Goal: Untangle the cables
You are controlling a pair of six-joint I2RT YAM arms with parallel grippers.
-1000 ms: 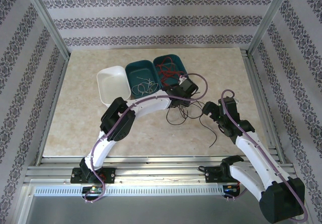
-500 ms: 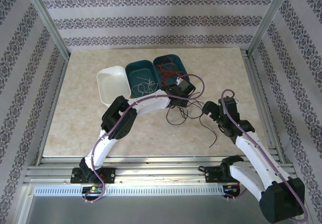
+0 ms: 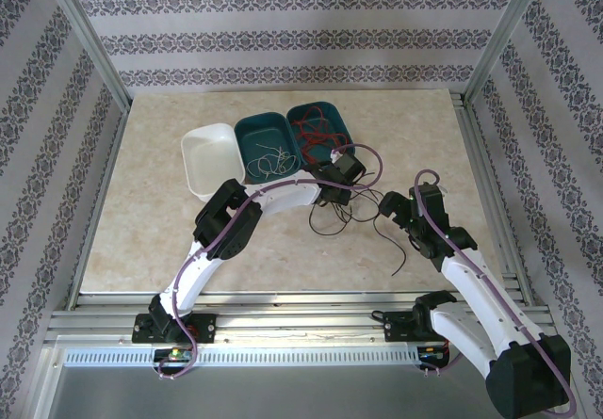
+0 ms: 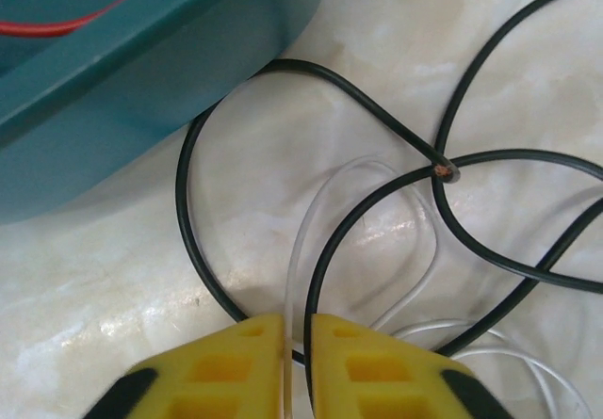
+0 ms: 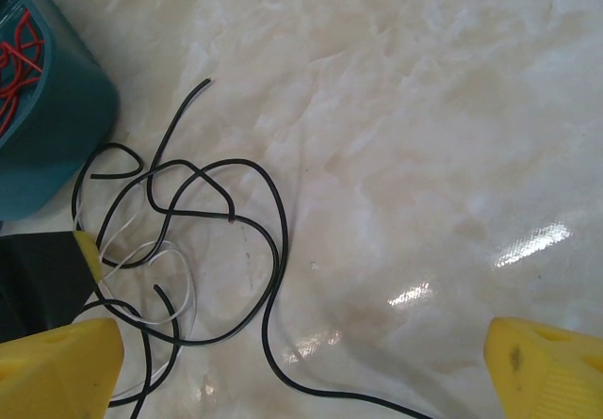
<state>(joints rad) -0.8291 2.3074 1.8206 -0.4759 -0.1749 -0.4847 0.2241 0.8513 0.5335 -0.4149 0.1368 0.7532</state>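
i see left gripper [image 4: 297, 323] pinched narrow on a white cable [image 4: 291, 249] by the teal tub [image 4: 141, 89], right gripper [image 5: 297, 336] wide open.

Black cables [image 4: 443, 169] lie looped, crossing a white cable [image 4: 287, 297]; red cables [image 3: 316, 135] sit in a bin [image 3: 294, 116].

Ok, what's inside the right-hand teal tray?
Loose red cables lie tangled inside the teal tray. Its near right corner is covered by the left arm's wrist, so whatever sits there cannot be seen.
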